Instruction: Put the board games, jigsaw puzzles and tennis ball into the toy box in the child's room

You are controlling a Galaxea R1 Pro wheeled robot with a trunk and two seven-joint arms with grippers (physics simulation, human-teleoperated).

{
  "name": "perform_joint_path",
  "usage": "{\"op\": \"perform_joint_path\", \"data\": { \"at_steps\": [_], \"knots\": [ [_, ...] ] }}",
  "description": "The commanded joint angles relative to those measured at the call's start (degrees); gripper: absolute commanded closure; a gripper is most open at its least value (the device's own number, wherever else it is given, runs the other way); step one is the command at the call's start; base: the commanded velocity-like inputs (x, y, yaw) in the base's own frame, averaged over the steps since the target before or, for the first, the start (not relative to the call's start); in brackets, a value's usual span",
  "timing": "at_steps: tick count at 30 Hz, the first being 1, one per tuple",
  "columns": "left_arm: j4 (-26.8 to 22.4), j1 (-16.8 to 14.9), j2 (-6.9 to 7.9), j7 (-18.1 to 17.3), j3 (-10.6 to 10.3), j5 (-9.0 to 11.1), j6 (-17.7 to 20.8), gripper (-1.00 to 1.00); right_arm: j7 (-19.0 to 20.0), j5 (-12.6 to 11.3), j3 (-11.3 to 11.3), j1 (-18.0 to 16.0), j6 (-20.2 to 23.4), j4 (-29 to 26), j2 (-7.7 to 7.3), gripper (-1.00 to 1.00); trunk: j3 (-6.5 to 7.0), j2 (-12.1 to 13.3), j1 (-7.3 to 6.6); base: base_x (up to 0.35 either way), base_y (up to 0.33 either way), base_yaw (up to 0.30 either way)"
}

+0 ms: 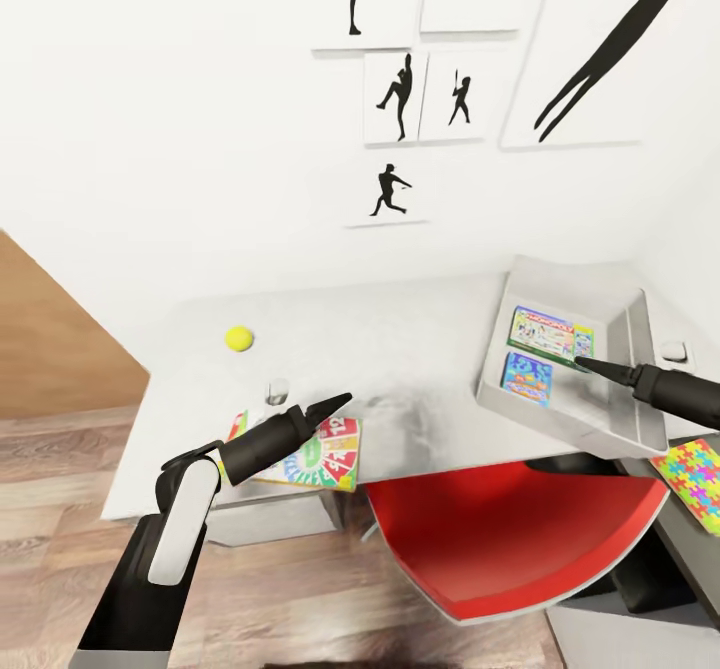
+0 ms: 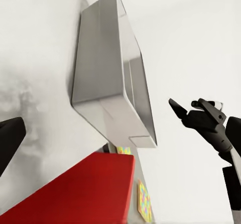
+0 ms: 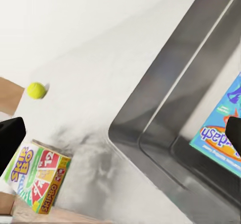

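The toy box stands on the table at the right, seen also in the left wrist view. Two board games lie flat inside it, a white-green one and a blue one. My right gripper hangs open over them, holding nothing. A third board game, yellow-green and red, lies at the table's front edge. My left gripper hovers well away from it, open and empty. The tennis ball rests at the table's back left. One jigsaw puzzle lies right of the box.
A red chair sits tucked under the table's front, between my arms. A small pale object stands on the table near the third board game. The white wall with black sports silhouettes lies right behind the table. Wood floor shows at the left.
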Motion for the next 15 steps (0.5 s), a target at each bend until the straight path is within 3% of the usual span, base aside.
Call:
{"op": "perform_joint_path", "data": {
  "at_steps": [1, 7, 15],
  "knots": [
    [0.0, -0.04, -0.02, -0.07, 0.06, 0.1, 0.31, -1.0, 0.18, 0.07, -0.05, -0.04, 0.27, -0.04, -0.01, -1.0, -0.09, -0.1, 0.01, -0.187, 0.209, 0.0],
    [-0.11, -0.03, -0.02, -0.09, 0.04, 0.1, 0.25, -1.0, 0.18, 0.07, -1.64, 1.34, 0.59, -2.61, 0.0, -1.0, -0.09, -0.1, 0.01, -0.136, 0.149, 0.0],
    [-0.23, 0.02, -0.04, -0.06, 0.03, 0.1, 0.18, -1.0, 0.18, 0.04, -4.38, 2.64, 0.89, -4.67, 0.0, -1.0, -0.09, -0.1, 0.01, -0.052, 0.057, 0.0]
  ]
}}
